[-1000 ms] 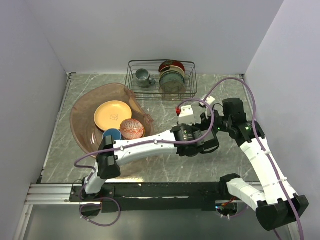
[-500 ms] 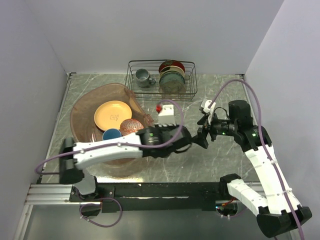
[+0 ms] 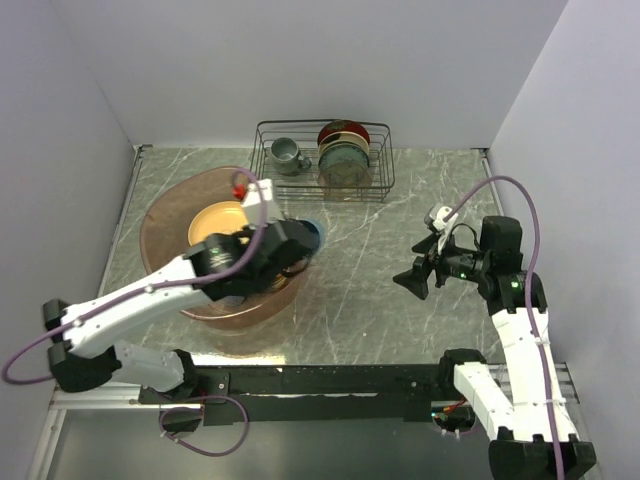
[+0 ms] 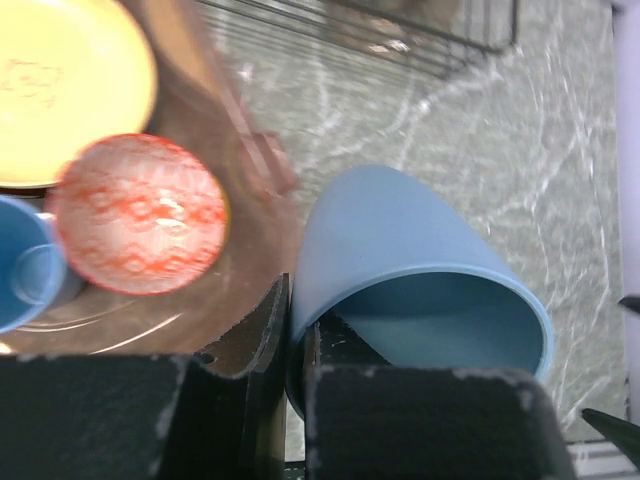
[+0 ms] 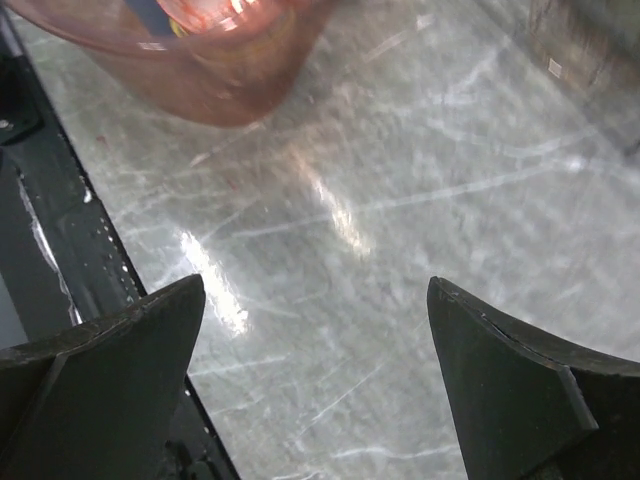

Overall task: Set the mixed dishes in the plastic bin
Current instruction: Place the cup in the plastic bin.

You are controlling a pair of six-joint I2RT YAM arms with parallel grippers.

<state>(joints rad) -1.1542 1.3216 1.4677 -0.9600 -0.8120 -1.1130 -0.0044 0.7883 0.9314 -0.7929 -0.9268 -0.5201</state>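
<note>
The left gripper (image 4: pixel 290 325) is clamped on the wall of a blue cup (image 4: pixel 420 270), tilted at the right rim of the bin (image 3: pixel 160 215), which sits toward the left edge of the table (image 3: pixel 360 290). The right gripper (image 3: pixel 415 281) hangs near the right edge with its jaws spread wide.

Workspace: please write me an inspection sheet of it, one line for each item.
Surface: marbled grey table; glare spots, no spill seen.
Job's things: bin holds yellow plate, red bowl and blue cup; second cup is held tilted at the bin's right rim, not yet inside.
Clutter: wire rack at the far edge, with grey mug and upright plates.
Grippers: left gripper shut on second cup's wall; right gripper open, empty, above the table.
Cables: purple cable along each arm; the left one arcs over the bin.
Surroundings: plain pale walls; black rail at the near edge.
</note>
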